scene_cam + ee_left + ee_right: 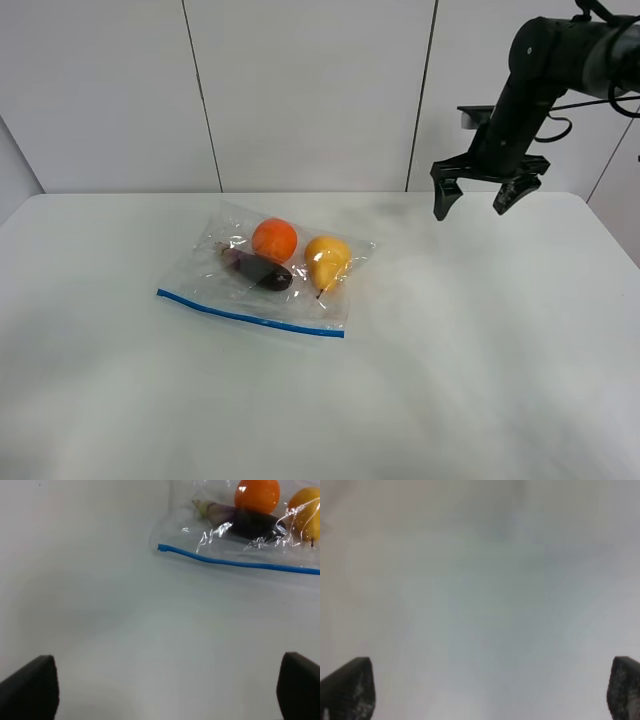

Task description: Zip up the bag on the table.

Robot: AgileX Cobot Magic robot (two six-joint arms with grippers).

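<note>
So the bag point(268, 275) sat flat on the table point(480, 380), its blue zipper strip point(250, 314) along the edge nearest the camera, long axis running left-right. The right gripper point(481, 198), jaws spread wide and empty, hung well off the bag's far right. The left gripper point(165, 690) was wide too, zipper end just ahead, so I'd guess it's nearer.

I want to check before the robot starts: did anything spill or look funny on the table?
Nothing stands out. The bag lies flat on the table with the orange, pear and a dark purple thing all inside it. Its blue zipper runs straight. Both pincers are open, away from it.
</note>
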